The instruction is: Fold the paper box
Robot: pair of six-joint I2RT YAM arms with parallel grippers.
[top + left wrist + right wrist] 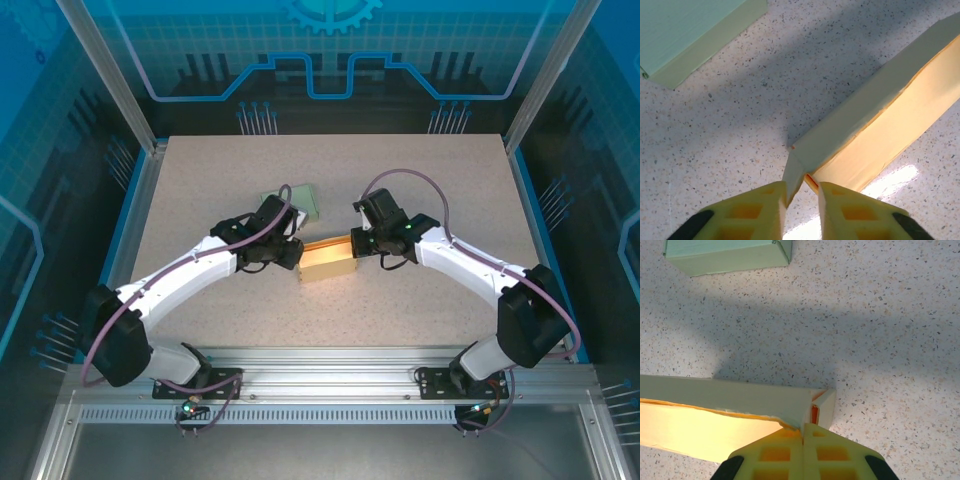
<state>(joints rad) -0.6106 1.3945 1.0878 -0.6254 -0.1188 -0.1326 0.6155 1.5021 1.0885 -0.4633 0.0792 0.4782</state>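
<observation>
A long yellow paper box (328, 260) lies across the middle of the table, its upper long wall folded up and its pale inside facing me. At the box's left end is my left gripper (293, 255). In the left wrist view that gripper (802, 187) is nearly closed on the box's (875, 107) end flap, which sits in the narrow gap against the left finger (772, 202). My right gripper (358, 245) is at the right end. In the right wrist view it (803, 427) is shut on the wall's corner edge of the box (730, 395).
A folded pale green box (300, 203) stands just behind the left gripper, close to the yellow box; it also appears in the wrist views (685, 35) (725, 260). Speckled tabletop (450, 190) surrounds both. Metal frame posts and blue panels border the table.
</observation>
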